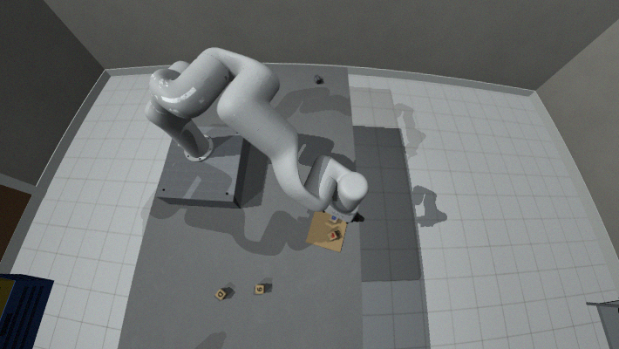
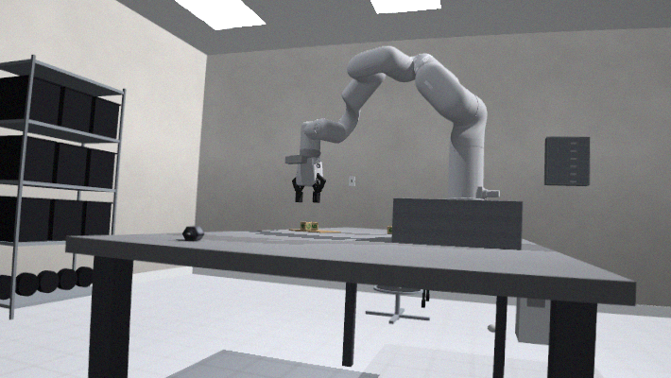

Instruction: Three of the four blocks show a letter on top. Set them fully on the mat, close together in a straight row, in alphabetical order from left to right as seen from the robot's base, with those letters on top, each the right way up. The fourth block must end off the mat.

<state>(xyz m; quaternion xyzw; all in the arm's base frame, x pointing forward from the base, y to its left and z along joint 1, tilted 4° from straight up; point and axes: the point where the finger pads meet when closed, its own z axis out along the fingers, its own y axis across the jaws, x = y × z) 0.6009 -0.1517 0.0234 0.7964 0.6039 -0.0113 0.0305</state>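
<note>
A tan mat (image 1: pixel 318 237) (image 2: pixel 332 231) lies on the grey table (image 1: pixel 196 262) (image 2: pixel 331 265). Two wooden blocks stand on it, close together: one with a red mark on top (image 1: pixel 334 235) and one (image 1: pixel 335 220) partly hidden under the wrist. In the side view they show as a pair (image 2: pixel 309 227). Two more blocks lie off the mat near the table's far end, one on the left (image 1: pixel 221 294) and one on the right (image 1: pixel 259 289). I cannot read the marks. My gripper (image 2: pixel 307 196) is open and empty, hanging well above the pair on the mat.
The arm's dark pedestal (image 1: pixel 205 174) (image 2: pixel 455 222) stands on the table. A small black object (image 1: pixel 318 78) (image 2: pixel 193 232) lies near one table end. A shelf rack (image 2: pixel 57 142) stands beside the table. The mat lies close to the table's side edge.
</note>
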